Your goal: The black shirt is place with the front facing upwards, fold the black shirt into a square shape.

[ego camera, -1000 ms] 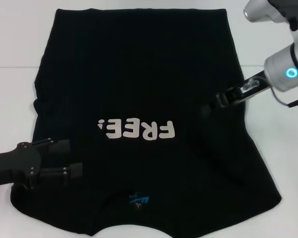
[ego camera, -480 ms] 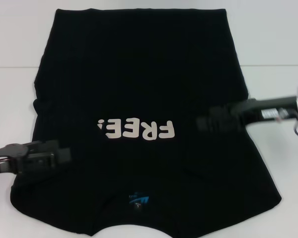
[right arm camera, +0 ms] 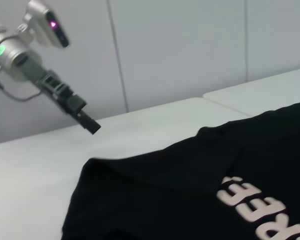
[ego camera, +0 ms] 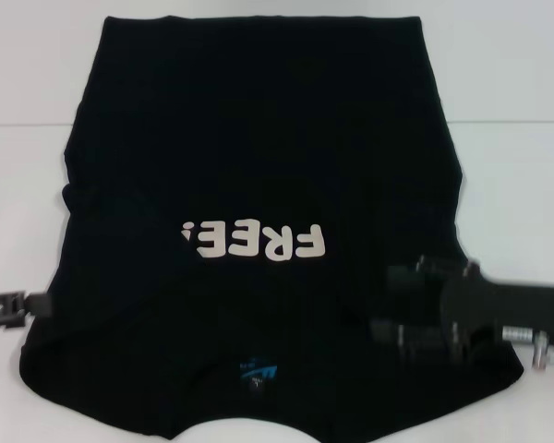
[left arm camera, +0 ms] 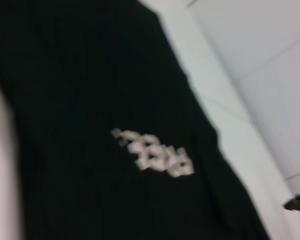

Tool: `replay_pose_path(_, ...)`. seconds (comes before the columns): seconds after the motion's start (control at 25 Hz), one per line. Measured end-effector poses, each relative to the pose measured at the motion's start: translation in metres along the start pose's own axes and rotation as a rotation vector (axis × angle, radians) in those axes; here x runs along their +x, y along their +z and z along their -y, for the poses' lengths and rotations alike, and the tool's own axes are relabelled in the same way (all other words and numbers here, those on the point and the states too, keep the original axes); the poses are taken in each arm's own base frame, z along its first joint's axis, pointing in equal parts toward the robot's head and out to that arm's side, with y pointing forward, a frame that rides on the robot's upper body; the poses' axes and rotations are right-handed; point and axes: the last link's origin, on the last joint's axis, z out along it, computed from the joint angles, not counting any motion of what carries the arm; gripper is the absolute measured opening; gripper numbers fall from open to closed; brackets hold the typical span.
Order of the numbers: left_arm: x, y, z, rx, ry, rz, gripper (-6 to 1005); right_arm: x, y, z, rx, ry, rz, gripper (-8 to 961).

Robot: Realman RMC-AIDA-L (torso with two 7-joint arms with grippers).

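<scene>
Black shirt (ego camera: 258,185) flat on the white table (ego camera: 517,175), lettering up, collar nearest the robot.

Right tool (ego camera: 388,303) hovers over the shirt's right sleeve, fingers spread; left tool (ego camera: 32,305) sits at the left sleeve edge, fingers open.

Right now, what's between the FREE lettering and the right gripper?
Only plain cloth of the black shirt, seen in the head view; the lettering and the right gripper have nothing else between them.
</scene>
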Motion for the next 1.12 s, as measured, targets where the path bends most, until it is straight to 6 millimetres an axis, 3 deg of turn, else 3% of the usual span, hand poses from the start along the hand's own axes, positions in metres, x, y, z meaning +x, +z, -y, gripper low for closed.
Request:
replay_pose_path(0.32,-0.005,-0.012,0.021,0.211,-0.159,0.093,914,0.020,0.006,-0.016,-0.029,-0.063,0.012,826)
replay_pose_path(1.12,0.002,0.022,0.029,0.315,-0.119,0.172,913,0.022,0.007,-0.018,-0.028,-0.045,0.020,826)
